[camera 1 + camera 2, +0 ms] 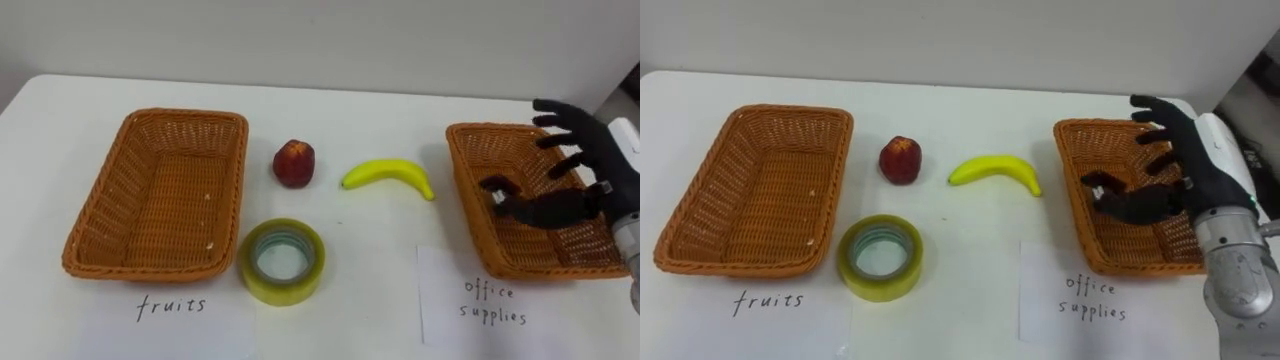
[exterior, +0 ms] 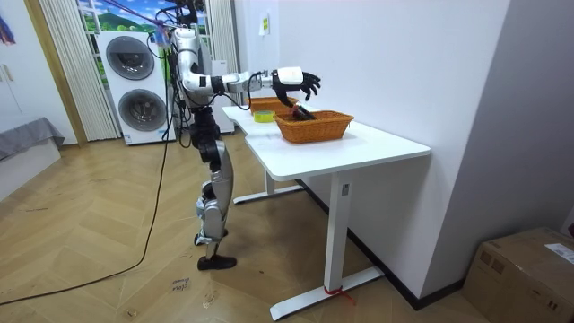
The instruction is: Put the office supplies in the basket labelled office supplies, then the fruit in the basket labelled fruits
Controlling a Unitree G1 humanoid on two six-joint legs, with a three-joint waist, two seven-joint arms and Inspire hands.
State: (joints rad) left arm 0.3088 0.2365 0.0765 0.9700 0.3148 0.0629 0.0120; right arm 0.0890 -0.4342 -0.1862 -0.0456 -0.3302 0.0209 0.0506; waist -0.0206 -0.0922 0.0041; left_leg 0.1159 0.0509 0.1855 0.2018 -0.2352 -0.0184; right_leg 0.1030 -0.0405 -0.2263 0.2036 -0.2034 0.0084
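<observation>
The banana [image 1: 388,176] lies just left of the office-supplies basket [image 1: 458,160], long axis left to right, one tip toward that basket. The red fruit [image 1: 294,163] and tape roll [image 1: 283,261] sit farther left of it. The right hand [image 1: 598,148] hovers over this basket with fingers spread wide, probably the nearer hand for the banana
</observation>
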